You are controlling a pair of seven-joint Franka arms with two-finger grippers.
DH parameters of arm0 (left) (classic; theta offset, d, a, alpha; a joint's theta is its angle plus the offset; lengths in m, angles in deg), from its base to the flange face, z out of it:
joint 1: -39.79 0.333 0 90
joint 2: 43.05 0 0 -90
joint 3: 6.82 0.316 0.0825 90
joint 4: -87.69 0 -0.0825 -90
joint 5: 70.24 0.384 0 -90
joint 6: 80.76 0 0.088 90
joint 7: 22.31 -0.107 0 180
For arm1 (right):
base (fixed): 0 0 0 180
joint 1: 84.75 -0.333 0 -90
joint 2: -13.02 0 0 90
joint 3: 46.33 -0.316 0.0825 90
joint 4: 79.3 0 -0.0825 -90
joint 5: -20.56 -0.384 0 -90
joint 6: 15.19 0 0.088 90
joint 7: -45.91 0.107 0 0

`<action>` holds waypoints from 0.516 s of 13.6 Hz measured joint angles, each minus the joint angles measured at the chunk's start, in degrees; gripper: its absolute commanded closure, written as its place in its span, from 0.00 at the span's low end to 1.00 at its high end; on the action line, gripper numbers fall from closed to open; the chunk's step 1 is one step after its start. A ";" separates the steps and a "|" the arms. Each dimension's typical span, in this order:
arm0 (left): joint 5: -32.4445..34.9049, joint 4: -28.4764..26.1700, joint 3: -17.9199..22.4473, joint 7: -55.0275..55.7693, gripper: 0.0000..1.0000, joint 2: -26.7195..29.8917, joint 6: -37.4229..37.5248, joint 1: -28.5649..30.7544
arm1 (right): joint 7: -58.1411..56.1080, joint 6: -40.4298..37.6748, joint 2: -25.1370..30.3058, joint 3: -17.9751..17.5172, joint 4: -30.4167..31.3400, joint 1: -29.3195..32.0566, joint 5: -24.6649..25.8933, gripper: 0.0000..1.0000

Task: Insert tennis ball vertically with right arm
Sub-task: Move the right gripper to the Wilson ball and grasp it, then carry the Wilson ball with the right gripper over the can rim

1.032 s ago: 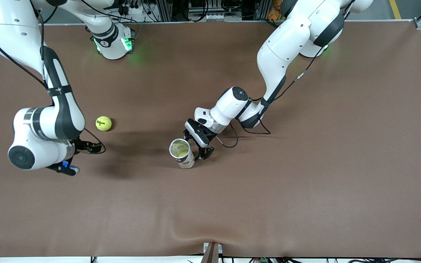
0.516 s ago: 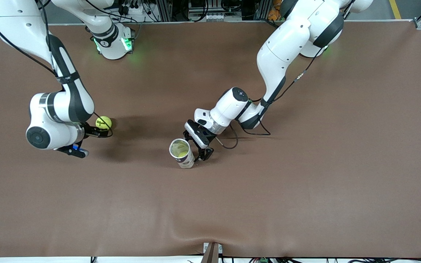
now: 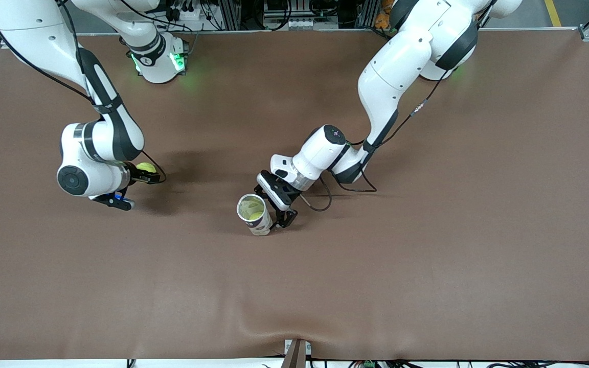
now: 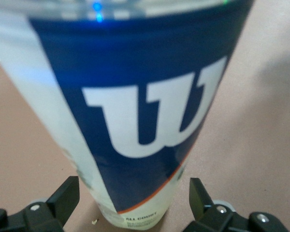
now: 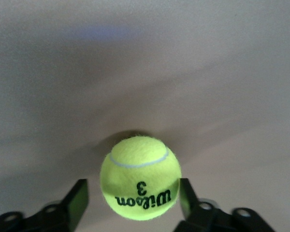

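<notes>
Two white arms work over a brown surface (image 3: 427, 255) with wide bare room toward every edge. One yellow-green felt tennis ball (image 3: 144, 166) lies on it toward the right arm's end, under the right gripper (image 3: 147, 176). One upright cylindrical ball can (image 3: 253, 214), open-topped with a ball inside, stands mid-surface beside the left gripper (image 3: 277, 219).

Left wrist view: the blue-and-white can (image 4: 135, 111) stands between the spread fingers (image 4: 63, 200), with gaps on both sides.

Right wrist view: the ball (image 5: 140, 178) sits on the surface between the wide fingers (image 5: 77, 203), not clamped.
</notes>
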 measured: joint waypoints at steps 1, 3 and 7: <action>0.00 0.36 0.00 0.00 0.00 -0.19 0.00 -0.02 | 0.00 0.14 0.06 -0.02 -0.03 -0.01 0.00 1.00; 0.00 1.20 0.00 0.00 0.00 -0.77 0.00 -0.13 | 0.01 0.12 0.68 -0.08 -0.19 -0.01 -0.01 1.00; 0.00 1.67 0.01 -0.16 0.00 -1.27 0.00 -0.25 | 0.05 -7.78 2.25 -0.49 -7.96 -0.43 -4.16 1.00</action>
